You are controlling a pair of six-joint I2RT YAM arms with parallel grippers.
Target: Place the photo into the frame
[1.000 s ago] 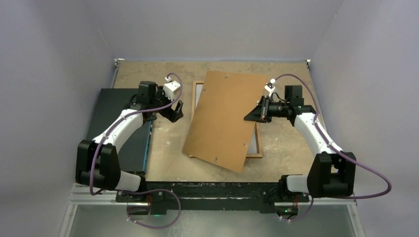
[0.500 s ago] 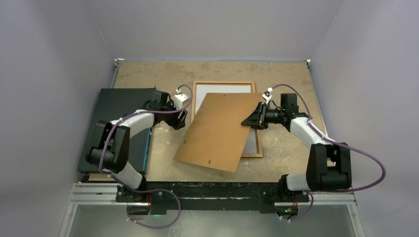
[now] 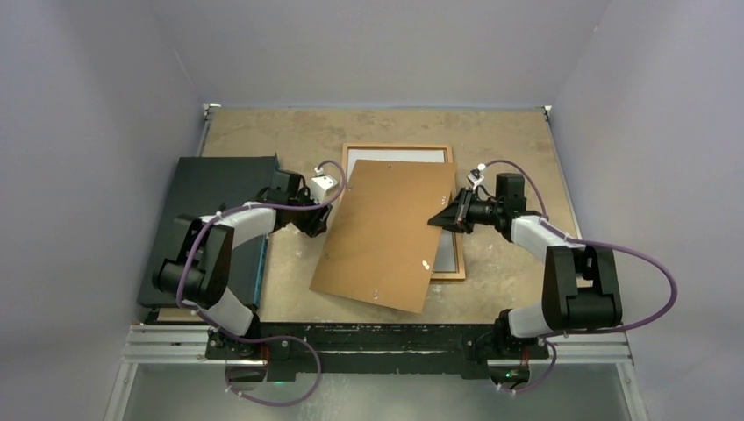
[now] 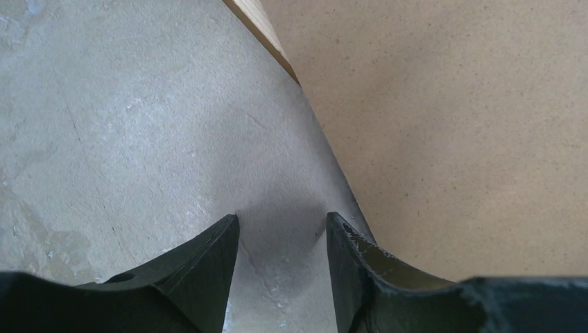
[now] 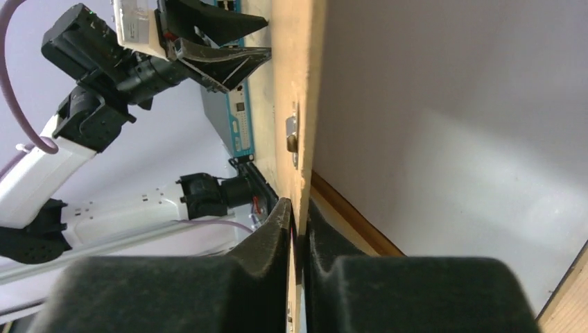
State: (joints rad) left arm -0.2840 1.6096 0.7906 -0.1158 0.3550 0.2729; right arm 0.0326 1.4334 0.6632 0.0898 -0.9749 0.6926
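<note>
The thin orange-brown frame (image 3: 397,149) lies flat mid-table, its inside pale white. A plain brown backing board (image 3: 382,232) lies skewed over most of it. My right gripper (image 3: 441,219) is shut on the board's right edge; in the right wrist view the jaws (image 5: 298,205) pinch the thin board (image 5: 295,69) just above the frame's rail (image 5: 353,222). My left gripper (image 3: 316,219) is open and empty, low over the table beside the board's left edge (image 4: 451,125); its tips (image 4: 281,220) hold nothing. The photo is not in view.
A dark flat box (image 3: 211,193) lies at the table's left, under the left arm. Bare worn tabletop (image 3: 263,132) shows around the frame. Grey walls close in the far end and both sides.
The right gripper has lowered the backing board and drawn it nearer, so it lies flatter over the frame. The left gripper has moved down, close to the board's left edge.
</note>
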